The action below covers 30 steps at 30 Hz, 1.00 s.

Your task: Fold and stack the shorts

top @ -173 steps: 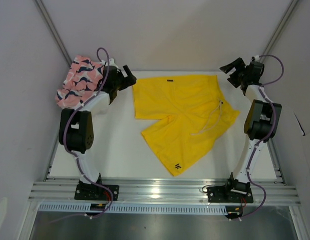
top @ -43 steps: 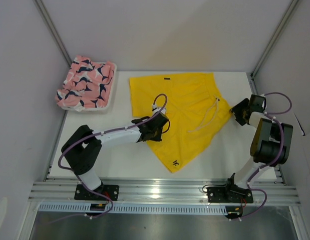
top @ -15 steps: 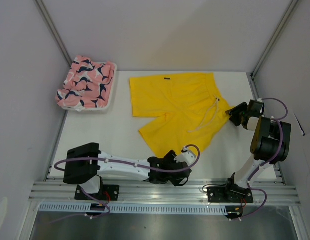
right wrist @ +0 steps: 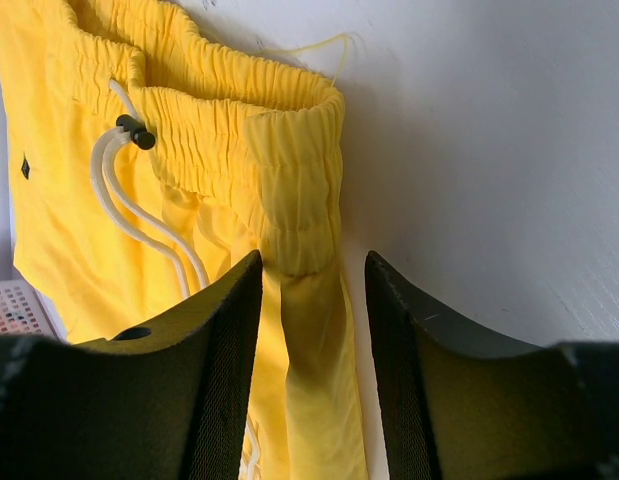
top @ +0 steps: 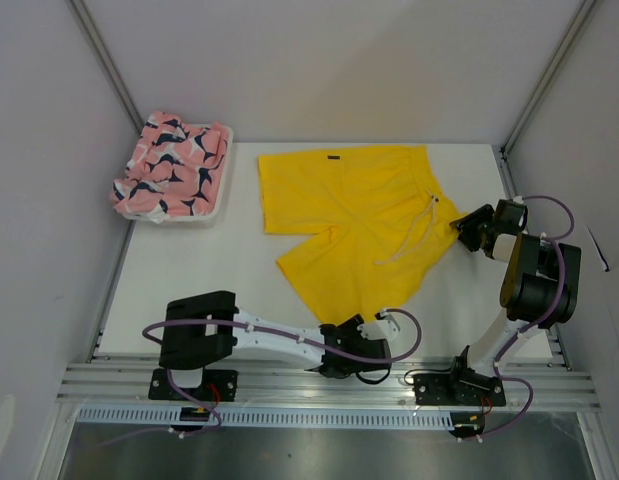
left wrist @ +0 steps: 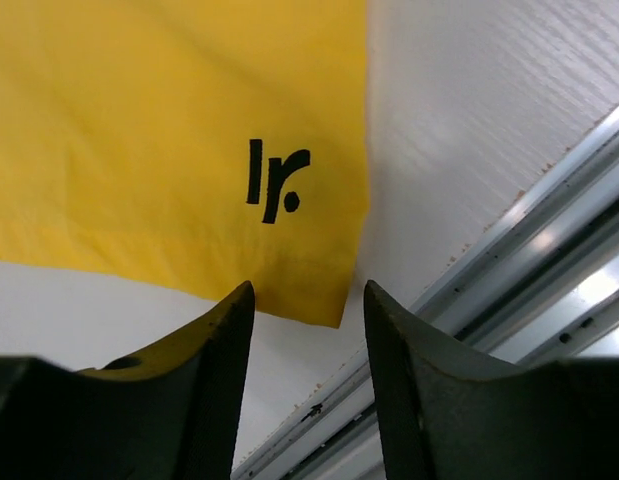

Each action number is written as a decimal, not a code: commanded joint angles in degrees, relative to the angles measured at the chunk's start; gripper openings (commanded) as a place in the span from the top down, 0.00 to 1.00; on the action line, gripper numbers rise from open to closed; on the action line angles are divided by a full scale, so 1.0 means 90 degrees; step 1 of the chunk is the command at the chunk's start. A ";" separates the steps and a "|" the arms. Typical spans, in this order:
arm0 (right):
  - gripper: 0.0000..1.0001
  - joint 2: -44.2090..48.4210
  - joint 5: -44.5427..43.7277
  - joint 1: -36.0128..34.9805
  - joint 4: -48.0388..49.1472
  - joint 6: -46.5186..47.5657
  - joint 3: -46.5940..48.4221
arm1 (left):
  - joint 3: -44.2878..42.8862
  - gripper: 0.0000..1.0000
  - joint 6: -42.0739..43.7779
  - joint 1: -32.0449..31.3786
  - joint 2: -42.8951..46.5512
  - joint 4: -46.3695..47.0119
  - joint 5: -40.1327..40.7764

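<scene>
The yellow shorts (top: 349, 210) lie spread flat in the middle of the table, white drawstring (right wrist: 139, 215) on top. My left gripper (top: 367, 340) hovers low at the near leg's hem corner. In the left wrist view it (left wrist: 309, 290) is open, and the corner with the black logo (left wrist: 274, 180) lies just beyond the fingertips, untouched. My right gripper (top: 465, 228) is at the waistband's right end. It (right wrist: 311, 262) is open, with the folded waistband end (right wrist: 294, 190) lying between the jaws. The pink printed shorts (top: 174, 160) sit bunched in the basket at the back left.
The white mesh basket (top: 217, 195) stands at the table's back left corner, and a corner of it (right wrist: 14, 305) shows in the right wrist view. An aluminium rail (top: 329, 385) runs along the near edge, close under the left gripper (left wrist: 549, 250). Walls enclose the left and right sides.
The left arm has swung from beside the basket at the back left down to the near hem corner, shifting a little right in the last half second. The right gripper has come down from the back right corner to the waistband.
</scene>
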State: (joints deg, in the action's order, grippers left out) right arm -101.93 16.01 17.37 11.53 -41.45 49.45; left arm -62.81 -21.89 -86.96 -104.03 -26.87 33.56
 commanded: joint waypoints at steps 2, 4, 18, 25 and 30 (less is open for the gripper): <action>0.53 -0.0090 0.0077 -0.0015 0.0242 0.0016 -0.0045 | -0.0238 0.53 0.0196 0.0072 -0.0111 -0.0042 0.0256; 0.53 -0.0100 0.0077 -0.0025 0.0233 0.0016 -0.0045 | -0.0258 0.56 0.0215 0.0082 -0.0160 -0.0032 0.0265; 1.00 0.0153 -0.0431 -0.0221 -0.0841 0.0260 0.0228 | -0.0355 1.00 0.0089 -0.0132 -0.0326 0.0174 -0.0282; 1.00 0.1148 -0.1270 -0.0103 -0.2187 0.0678 0.0228 | -0.0687 1.00 -0.0448 -0.0806 0.0064 -0.0353 -0.0506; 1.00 0.1939 -0.2049 -0.0103 -0.3613 0.1021 0.0277 | -0.0688 1.00 -0.0945 -0.1217 0.0718 -0.0569 -0.0994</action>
State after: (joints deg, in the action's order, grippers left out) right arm -89.12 4.82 16.12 -11.38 -35.59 50.00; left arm -67.00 -25.85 -96.47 -103.66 -30.00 28.34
